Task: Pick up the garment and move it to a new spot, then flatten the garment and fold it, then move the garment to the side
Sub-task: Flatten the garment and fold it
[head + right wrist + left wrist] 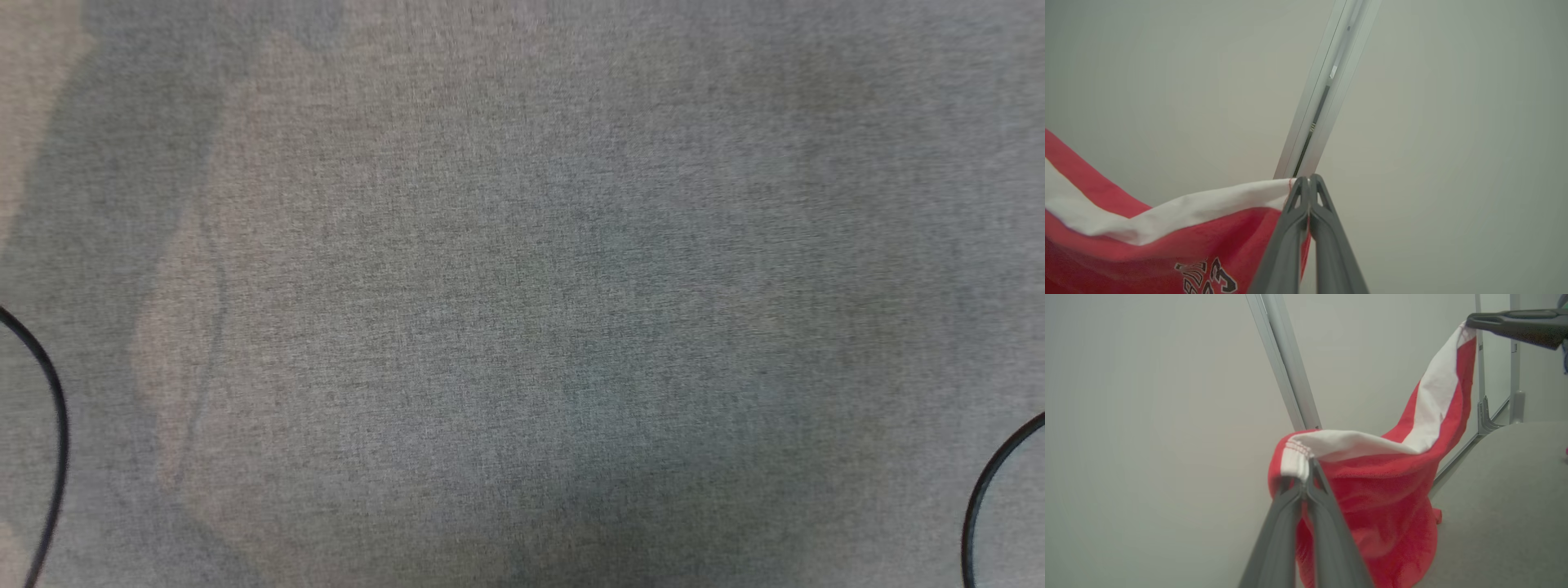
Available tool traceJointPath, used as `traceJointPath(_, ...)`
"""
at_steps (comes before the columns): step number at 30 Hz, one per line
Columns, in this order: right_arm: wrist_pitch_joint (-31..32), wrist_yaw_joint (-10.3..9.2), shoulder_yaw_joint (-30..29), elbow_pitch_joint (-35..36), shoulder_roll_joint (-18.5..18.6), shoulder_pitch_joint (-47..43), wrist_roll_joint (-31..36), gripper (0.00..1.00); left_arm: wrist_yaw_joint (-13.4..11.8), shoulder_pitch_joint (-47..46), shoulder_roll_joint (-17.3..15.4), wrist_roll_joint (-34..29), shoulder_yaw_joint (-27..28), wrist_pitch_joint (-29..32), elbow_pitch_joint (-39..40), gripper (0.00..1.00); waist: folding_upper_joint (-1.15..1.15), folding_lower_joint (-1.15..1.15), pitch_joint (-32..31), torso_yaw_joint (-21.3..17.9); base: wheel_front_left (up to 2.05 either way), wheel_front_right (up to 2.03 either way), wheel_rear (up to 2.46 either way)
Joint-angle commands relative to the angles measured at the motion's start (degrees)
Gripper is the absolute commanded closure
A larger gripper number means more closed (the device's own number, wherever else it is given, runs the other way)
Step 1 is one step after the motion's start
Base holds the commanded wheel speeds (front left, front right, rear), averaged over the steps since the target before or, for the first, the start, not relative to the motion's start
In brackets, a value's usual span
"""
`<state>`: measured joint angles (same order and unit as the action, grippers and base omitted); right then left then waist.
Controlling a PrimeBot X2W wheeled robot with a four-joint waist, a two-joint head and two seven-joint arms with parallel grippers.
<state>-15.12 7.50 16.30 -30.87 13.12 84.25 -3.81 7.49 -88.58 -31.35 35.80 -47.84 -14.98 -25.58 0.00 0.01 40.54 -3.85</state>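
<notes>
The garment (1388, 490) is red with a white band along its top edge and hangs in the air, stretched between both grippers. My left gripper (1306, 469) is shut on one corner of the white band. In the left wrist view the right gripper (1474, 320) pinches the far corner at the upper right. In the right wrist view my right gripper (1308, 183) is shut on the white band of the garment (1167, 241), which shows a dark printed number low down. The garment's lower part hangs down toward the grey table (1506, 506).
The head view shows the grey cloth table surface (522, 294) with a black cable (53, 408) curving at the left edge and another black cable (988, 490) at the right edge. A metal frame post (1286, 363) stands against a pale wall behind the table.
</notes>
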Motion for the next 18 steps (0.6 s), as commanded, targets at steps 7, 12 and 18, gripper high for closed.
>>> traceJointPath(7,0.02,-0.01,0.16,5.34,3.93,-13.84,-2.15,1.0,-0.02,12.57,-2.99,-1.76,-2.95,-0.26,9.71,1.0,0.0,-0.01,-0.49,1.57,0.0,0.0,0.0)
traceJointPath(12,0.02,-0.01,-2.72,12.9,7.13,-29.51,-3.73,1.0,-0.02,26.71,-6.1,-3.85,-1.75,-0.25,18.57,1.0,0.0,-0.01,-4.92,2.63,0.0,0.0,0.0)
traceJointPath(18,0.02,-0.01,-6.28,21.62,8.09,-48.32,-4.18,1.0,-0.02,43.38,-6.8,-7.0,0.21,-0.26,23.65,1.0,0.0,-0.01,-11.14,3.14,0.0,0.0,0.0)
